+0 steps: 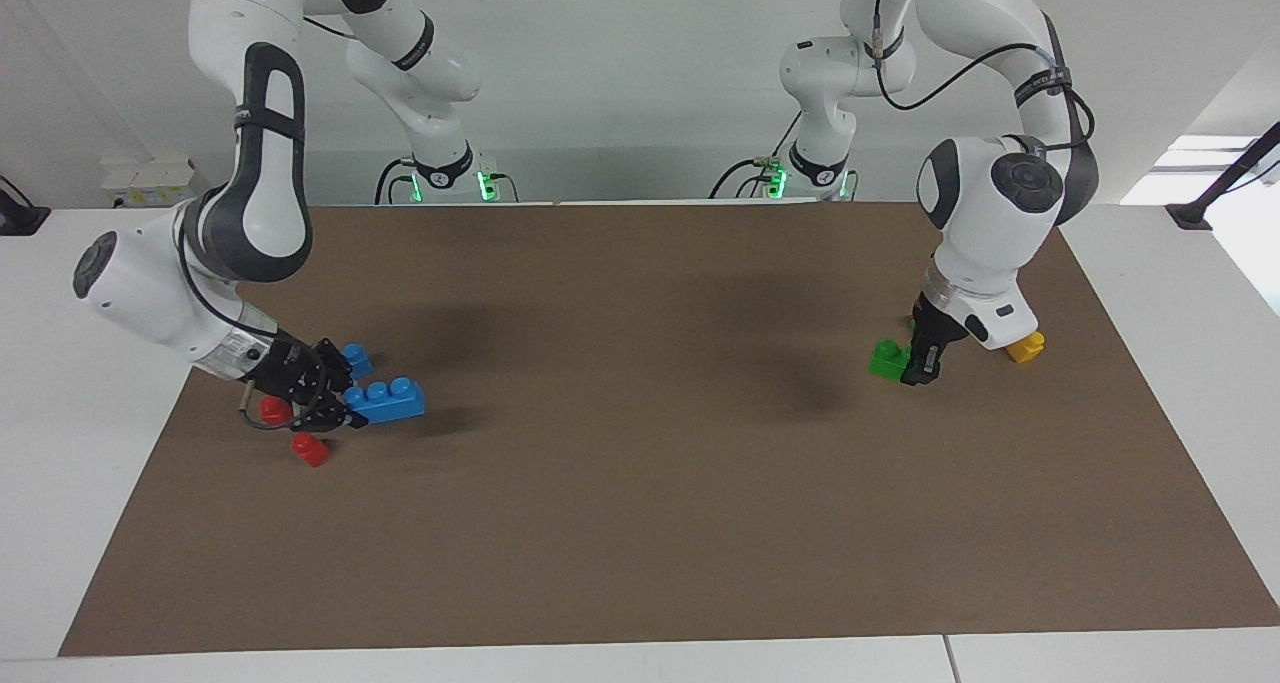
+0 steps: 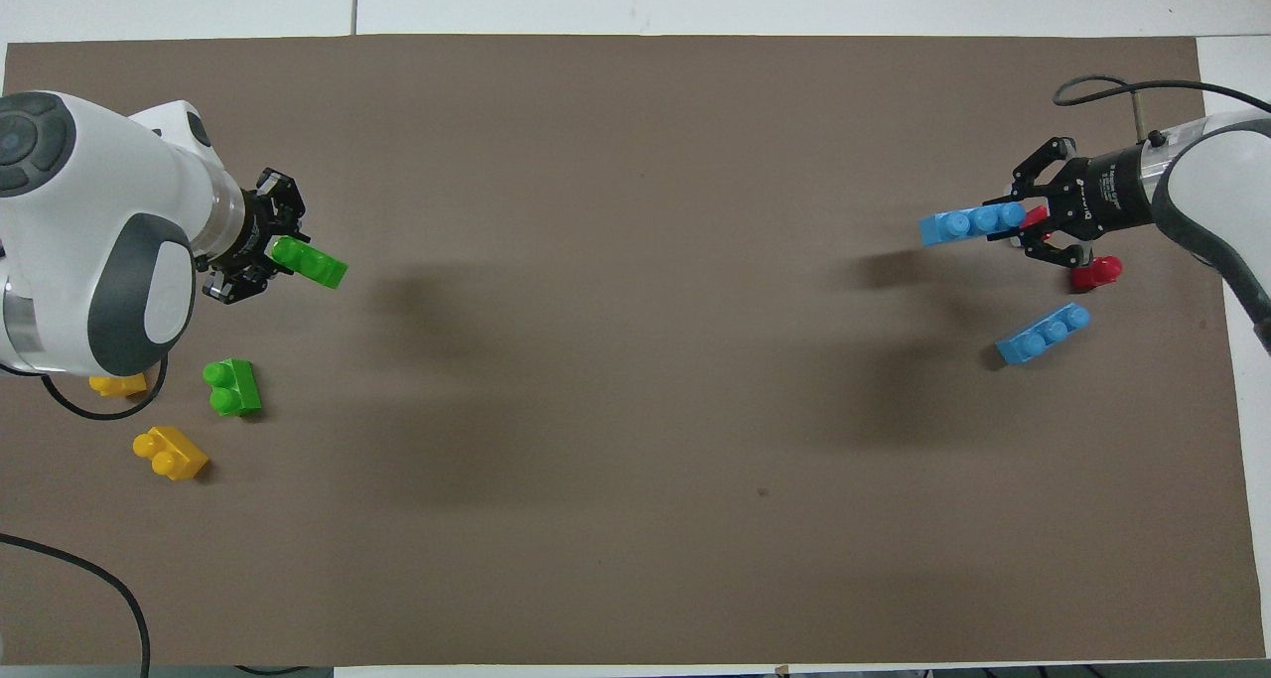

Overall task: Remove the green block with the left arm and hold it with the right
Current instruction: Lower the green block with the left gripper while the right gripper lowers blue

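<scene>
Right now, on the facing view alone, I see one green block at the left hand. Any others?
Observer: Yes. A second green block lies on the mat, apart from the green block in the left hand.
Operator: Yellows?
Observer: One: a yellow block half under the arm.
Operator: Blues?
Observer: The right hand grips one blue brick; a second blue brick, three studs, lies apart.

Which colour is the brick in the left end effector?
Bright green brick, best seen in the overhead view.
</scene>
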You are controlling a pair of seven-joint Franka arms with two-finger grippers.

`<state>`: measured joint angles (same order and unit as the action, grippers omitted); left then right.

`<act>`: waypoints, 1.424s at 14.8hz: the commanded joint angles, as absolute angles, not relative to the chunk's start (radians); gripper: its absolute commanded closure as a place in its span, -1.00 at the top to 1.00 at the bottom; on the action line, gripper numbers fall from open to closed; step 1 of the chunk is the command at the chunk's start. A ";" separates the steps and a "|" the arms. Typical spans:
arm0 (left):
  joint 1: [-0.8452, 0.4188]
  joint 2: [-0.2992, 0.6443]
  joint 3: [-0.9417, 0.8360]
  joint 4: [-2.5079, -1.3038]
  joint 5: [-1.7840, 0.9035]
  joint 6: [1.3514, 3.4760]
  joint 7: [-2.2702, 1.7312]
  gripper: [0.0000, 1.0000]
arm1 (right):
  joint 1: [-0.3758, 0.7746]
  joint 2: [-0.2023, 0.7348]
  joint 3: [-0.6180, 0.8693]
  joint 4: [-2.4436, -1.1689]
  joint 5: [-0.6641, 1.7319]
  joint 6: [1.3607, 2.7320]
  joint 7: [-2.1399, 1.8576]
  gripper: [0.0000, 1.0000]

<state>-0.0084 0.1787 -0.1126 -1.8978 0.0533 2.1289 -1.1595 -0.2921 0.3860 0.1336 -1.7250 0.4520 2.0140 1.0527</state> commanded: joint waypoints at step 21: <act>0.189 0.273 -0.120 -2.060 0.025 2.445 -0.755 -1.00 | -0.351 0.436 0.146 -1.856 0.437 2.227 0.997 -1.00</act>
<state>0.1654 0.2764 -0.1152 -2.0507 0.0460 2.4227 -0.8063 -0.3358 0.4602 0.1325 -1.8040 0.4508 2.1893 1.0204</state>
